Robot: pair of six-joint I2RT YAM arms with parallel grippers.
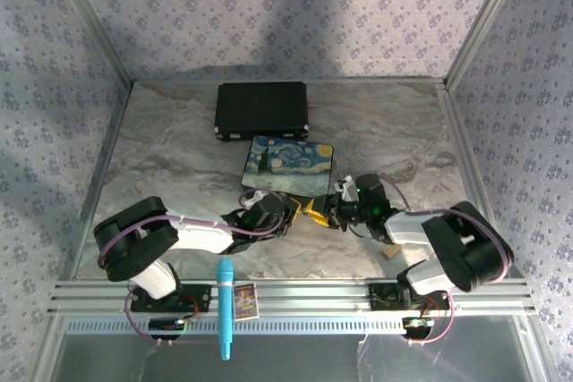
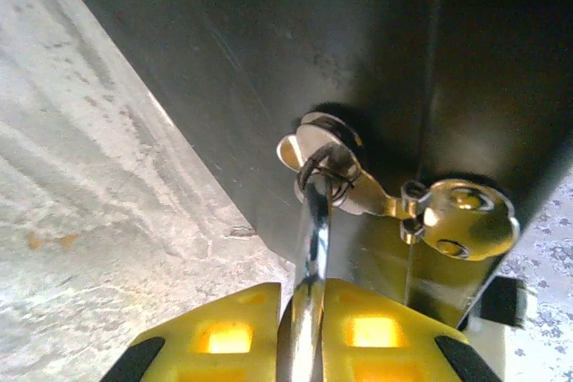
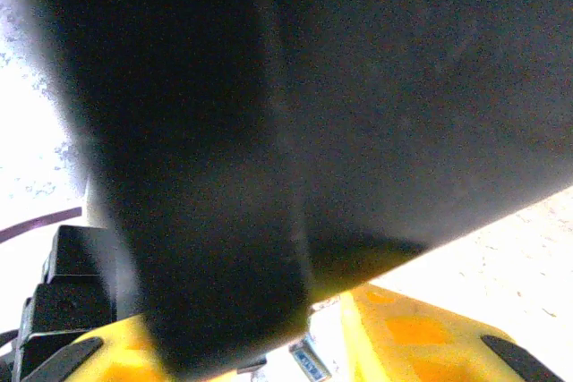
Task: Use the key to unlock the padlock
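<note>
Nearest us, on the rail at the front edge of the table (image 1: pixel 179 158), a blue marker (image 1: pixel 225 306) and a small card box (image 1: pixel 245 300) lie side by side. Further in, both arms reach inward until their tips almost meet in mid-table.

The left gripper (image 2: pixel 304 342) is pressed together on the padlock (image 2: pixel 309 248). Its yellow fingers (image 2: pixel 224 337) pinch the thin silver shackle, and the body is hidden from us. The bar's long axis runs straight out along the gripper's own line, up the left wrist view and towards the right arm.

At the bar's far end a thin wire ring (image 2: pixel 318 172) loops round it. Beside the ring lies a metal latch, flat and silvery, with one end by the ring. Its length slants down to the right towards a round disc (image 2: pixel 466 218) with two brassy spots. Both sit close against a dark surface (image 2: pixel 269 60).

The right gripper (image 3: pixel 260 337) has its yellow fingers (image 3: pixel 421 333) spread apart. A dark blurred mass hangs over the gap, and we cannot tell whether they touch it.

Just beyond the grippers stands the painted box (image 1: pixel 288 165), and behind it, close by, the black case (image 1: pixel 261 111)
</note>
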